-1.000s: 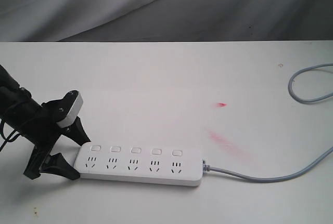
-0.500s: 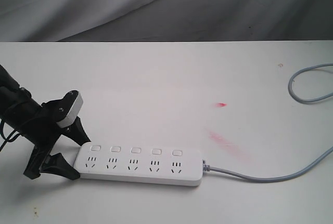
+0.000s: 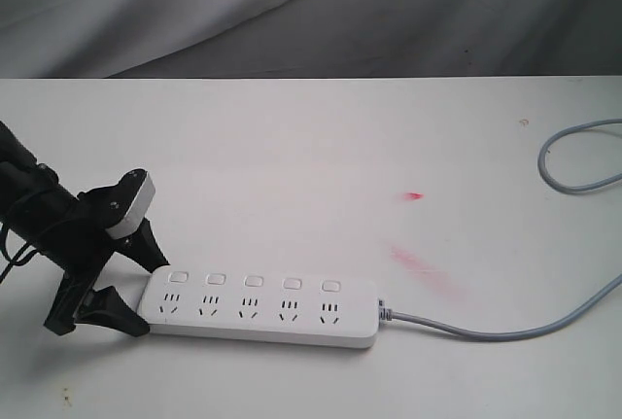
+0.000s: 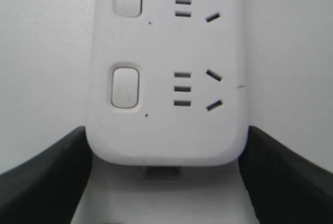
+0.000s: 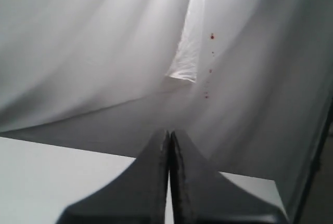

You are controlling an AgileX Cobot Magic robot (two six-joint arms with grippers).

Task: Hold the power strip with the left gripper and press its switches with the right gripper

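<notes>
One white tabletop (image 3: 292,166) carries one long white rounded plastic power strip (image 3: 262,320), lying flat left of centre; one thin grey cord (image 3: 505,333) trails right; the slim black left tool (image 3: 154,297), spread wide, grasps the strip's left end; the black right tool (image 5: 169,138) is clenched, empty; five small square white switches (image 3: 253,281) stand untouched.

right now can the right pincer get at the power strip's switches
Probably yes: nothing covers the switches, and the left pincer only flanks one end of the power strip. The right pincer, shut, faces the backdrop.
</notes>
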